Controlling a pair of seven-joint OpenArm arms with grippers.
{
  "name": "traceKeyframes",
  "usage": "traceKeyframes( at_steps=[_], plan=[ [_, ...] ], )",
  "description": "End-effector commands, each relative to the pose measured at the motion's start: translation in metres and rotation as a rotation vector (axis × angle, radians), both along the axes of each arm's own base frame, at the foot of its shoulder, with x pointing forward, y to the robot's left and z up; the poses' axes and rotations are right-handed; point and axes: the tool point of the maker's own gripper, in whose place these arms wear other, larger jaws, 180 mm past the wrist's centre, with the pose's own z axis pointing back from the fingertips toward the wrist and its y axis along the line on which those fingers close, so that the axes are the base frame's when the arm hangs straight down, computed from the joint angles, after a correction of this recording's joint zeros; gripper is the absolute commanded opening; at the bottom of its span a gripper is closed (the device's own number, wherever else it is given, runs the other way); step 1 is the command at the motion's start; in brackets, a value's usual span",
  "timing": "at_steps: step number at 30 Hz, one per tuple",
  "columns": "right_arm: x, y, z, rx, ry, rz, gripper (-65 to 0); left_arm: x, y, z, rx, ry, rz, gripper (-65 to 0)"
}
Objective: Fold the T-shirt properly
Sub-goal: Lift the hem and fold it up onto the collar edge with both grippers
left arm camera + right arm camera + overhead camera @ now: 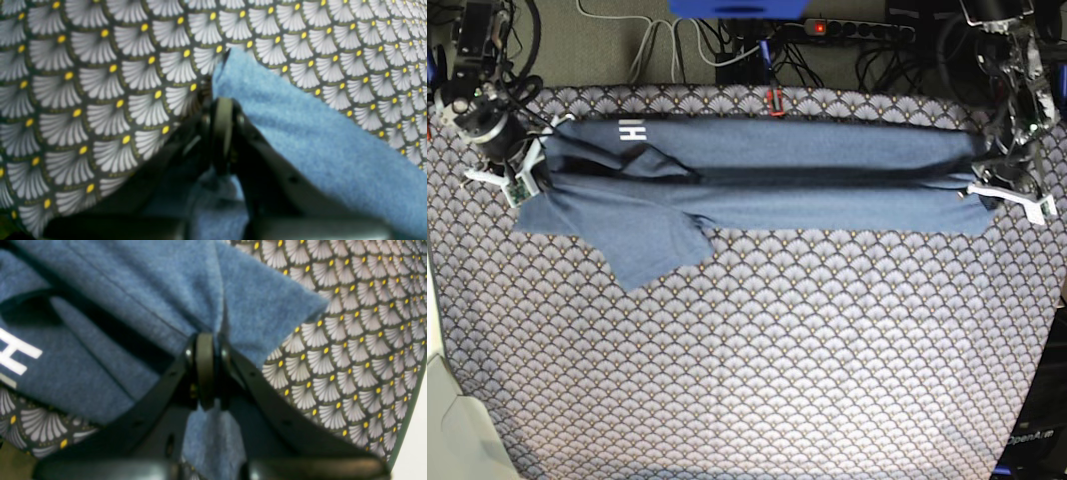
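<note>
T-shirt (767,170) stretched left to right across far side of desk (757,380). Left gripper (218,90) and right gripper (213,328): jaws clamped on its opposite ends.

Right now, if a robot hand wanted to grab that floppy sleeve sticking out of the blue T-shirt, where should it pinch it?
Probably the sleeve's pointed bottom tip, coming from the near side of the tablecloth. That flap of the T-shirt lies flat and loose, pointing toward the near edge, with nothing on it. Both the left gripper and right gripper are shut on the shirt's ends, so one must let go first.
</note>
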Motion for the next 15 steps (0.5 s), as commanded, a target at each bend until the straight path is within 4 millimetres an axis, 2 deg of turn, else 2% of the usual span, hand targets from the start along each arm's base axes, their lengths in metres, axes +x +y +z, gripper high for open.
traceKeyframes(
  at_steps=[1,10,15],
  plan=[
    [0.006,-0.01,0.013,-0.018,-0.043,-0.009,-65.0,0.008,0.011,0.018,0.044,-0.047,0.002,-64.7],
    [0.008,-0.026,0.019,-0.034,-0.058,-0.05,-65.0,0.011,0.011,0.019,0.05,-0.048,-0.001,-64.7],
    [0.005,-0.032,0.019,-0.056,-0.047,-0.043,-65.0,0.022,0.015,0.028,0.063,-0.067,-0.006,-64.7]
  ],
)
